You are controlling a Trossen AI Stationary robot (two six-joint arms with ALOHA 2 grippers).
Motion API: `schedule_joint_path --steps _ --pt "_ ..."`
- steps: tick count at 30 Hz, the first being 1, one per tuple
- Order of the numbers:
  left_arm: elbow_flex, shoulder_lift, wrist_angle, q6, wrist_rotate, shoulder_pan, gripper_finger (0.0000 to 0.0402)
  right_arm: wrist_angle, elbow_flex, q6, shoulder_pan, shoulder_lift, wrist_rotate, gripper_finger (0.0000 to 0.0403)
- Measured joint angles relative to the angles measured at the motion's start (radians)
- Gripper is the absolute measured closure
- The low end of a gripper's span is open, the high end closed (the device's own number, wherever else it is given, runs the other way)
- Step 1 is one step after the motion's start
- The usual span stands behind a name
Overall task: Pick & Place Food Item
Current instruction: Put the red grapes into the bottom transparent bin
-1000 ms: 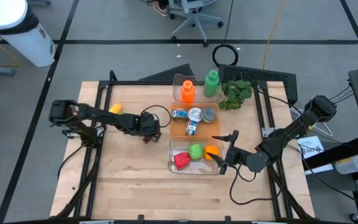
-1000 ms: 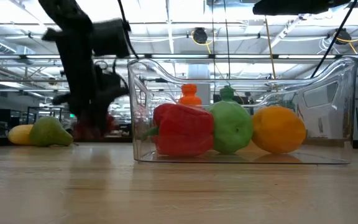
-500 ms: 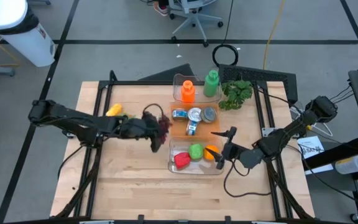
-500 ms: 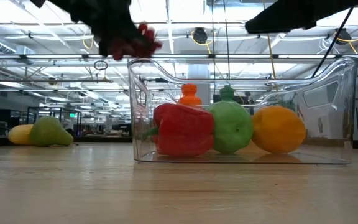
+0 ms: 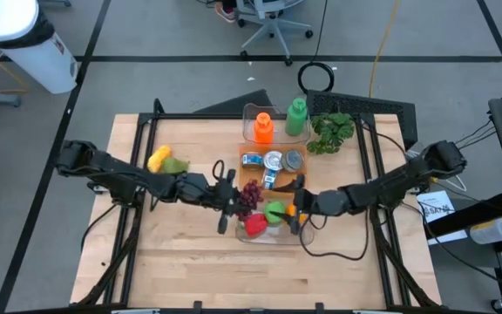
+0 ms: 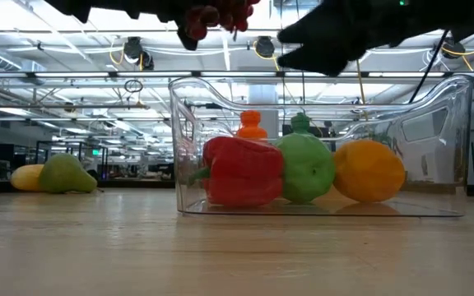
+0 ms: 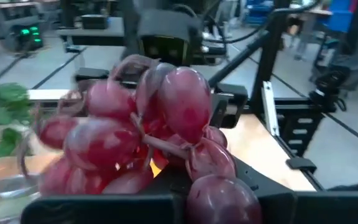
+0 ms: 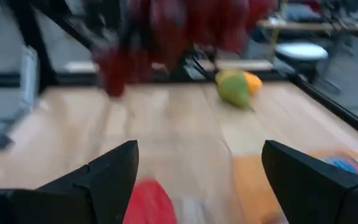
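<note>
Seen from above: left gripper (image 5: 232,199) clamped on a bunch of red grapes (image 5: 250,195) over the clear bin's (image 5: 243,234) left edge, right gripper (image 5: 295,208) spread wide and empty above its right half. Seen from table height: grapes (image 6: 217,14) hanging above the bin (image 6: 434,131) holding red pepper (image 6: 243,171), green apple (image 6: 306,168) and orange (image 6: 369,171). Seen from the left wrist: grapes (image 7: 143,130) pinched tight.

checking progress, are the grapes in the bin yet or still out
Out. The left gripper holds the grapes in the air over the bin, above its rim in the low view.
</note>
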Motion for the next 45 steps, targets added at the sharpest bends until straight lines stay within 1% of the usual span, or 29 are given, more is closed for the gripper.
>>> schedule_joint_path --steps 3,7,10,12,14,17,19,24,27,33,41,43,45 --pt "0.0 0.027 0.036 0.026 0.056 0.0 0.036 0.171 0.0 -0.027 -0.022 0.057 -0.065 0.0083" --pt "0.0 0.03 0.037 0.048 0.106 0.0 0.0378 0.378 0.0 -0.025 -0.046 0.115 -0.161 0.0083" --pt "0.0 0.03 0.035 0.055 0.111 0.0 0.0382 0.514 0.0 0.027 -0.07 0.15 -0.261 0.0083" --pt "0.0 0.03 0.035 0.055 0.109 0.004 0.0379 0.571 0.009 0.077 -0.087 0.176 -0.309 0.0083" --pt "0.0 0.03 0.033 0.055 0.109 0.008 0.0367 0.58 0.026 0.108 -0.098 0.2 -0.31 0.0083" --pt "0.0 0.03 0.029 0.055 0.108 0.014 0.0356 0.579 0.048 0.111 -0.107 0.231 -0.309 0.0083" --pt "0.0 0.03 0.029 0.055 0.109 0.016 0.0358 0.579 0.059 0.111 -0.112 0.246 -0.309 0.0083" --pt "0.0 0.03 0.012 0.055 0.112 0.019 0.0382 0.577 0.088 0.126 -0.124 0.271 -0.311 0.0083" --pt "0.0 0.03 0.005 0.055 0.112 0.019 0.0382 0.577 0.104 0.137 -0.126 0.276 -0.311 0.0083" --pt "0.0 0.03 0.006 0.06 0.111 0.018 0.0358 0.579 0.123 0.138 -0.126 0.276 -0.304 0.0083" --pt "0.0 0.03 0.003 0.08 0.109 0.019 0.0383 0.532 0.143 0.139 -0.144 0.275 -0.31 0.0084" --pt "0.0 0.03 0.003 0.08 0.109 0.019 0.038 0.529 0.143 0.137 -0.143 0.275 -0.31 0.0092" --pt "0.0 0.03 0.003 0.08 0.108 0.019 0.0368 0.526 0.143 0.137 -0.144 0.275 -0.31 0.0108"
